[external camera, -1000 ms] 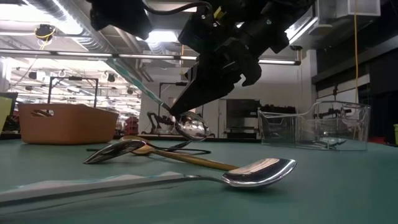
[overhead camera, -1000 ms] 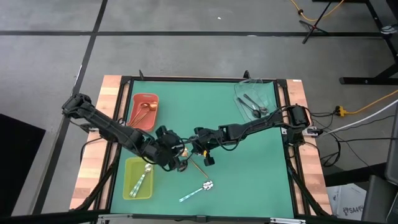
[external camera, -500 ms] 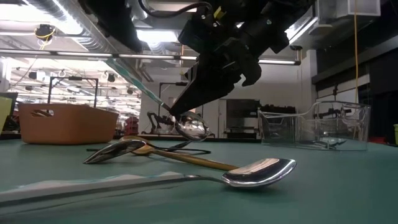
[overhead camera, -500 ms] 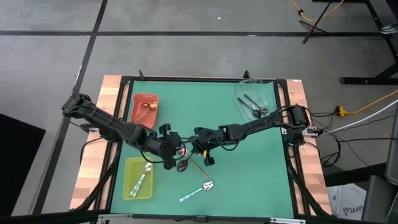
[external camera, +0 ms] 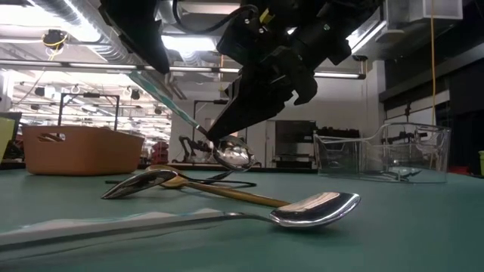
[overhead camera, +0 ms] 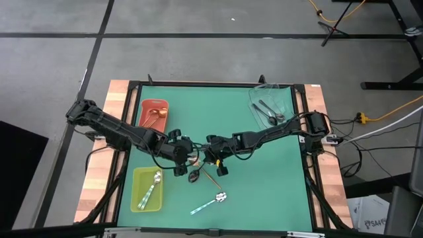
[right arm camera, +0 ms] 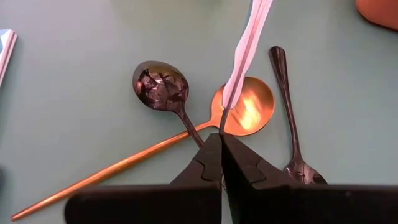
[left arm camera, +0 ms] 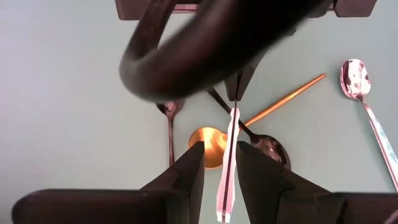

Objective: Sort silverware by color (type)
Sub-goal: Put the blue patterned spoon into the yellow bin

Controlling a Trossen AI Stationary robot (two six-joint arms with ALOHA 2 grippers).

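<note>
My right gripper (right arm camera: 221, 138) is shut on a mint-handled spoon (right arm camera: 249, 43) above the middle of the table. The spoon's silver bowl (external camera: 232, 155) hangs low and its handle (external camera: 162, 98) slants up toward my left arm. My left gripper (left arm camera: 221, 149) is open, with one finger on either side of that handle (left arm camera: 228, 165); I cannot tell whether they touch it. Under them a copper spoon (right arm camera: 245, 109) and a black spoon (right arm camera: 160, 84) (right arm camera: 286, 106) lie crossed on the mat, with another black spoon apart beside them. Another mint-handled spoon (overhead camera: 210, 203) lies nearer the front edge. My right gripper pinches the spoon's thin metal neck (right arm camera: 222, 121) between its two fingertips, just where the mint handle ends. The fingers slant down from the table's right side. The spoon is lifted clear of the mat, tilted, bowl end down and handle end up.
A red tray (overhead camera: 153, 118) with copper spoons stands at the far left. A yellow-green tray (overhead camera: 147, 188) with mint-handled spoons stands at the near left. A clear tray (overhead camera: 271, 109) with dark spoons stands at the far right. The green mat is bare at the near right.
My left gripper has moved down a little, and its fingers now stand on either side of the raised mint handle. My right gripper and the spoon have kept still.
</note>
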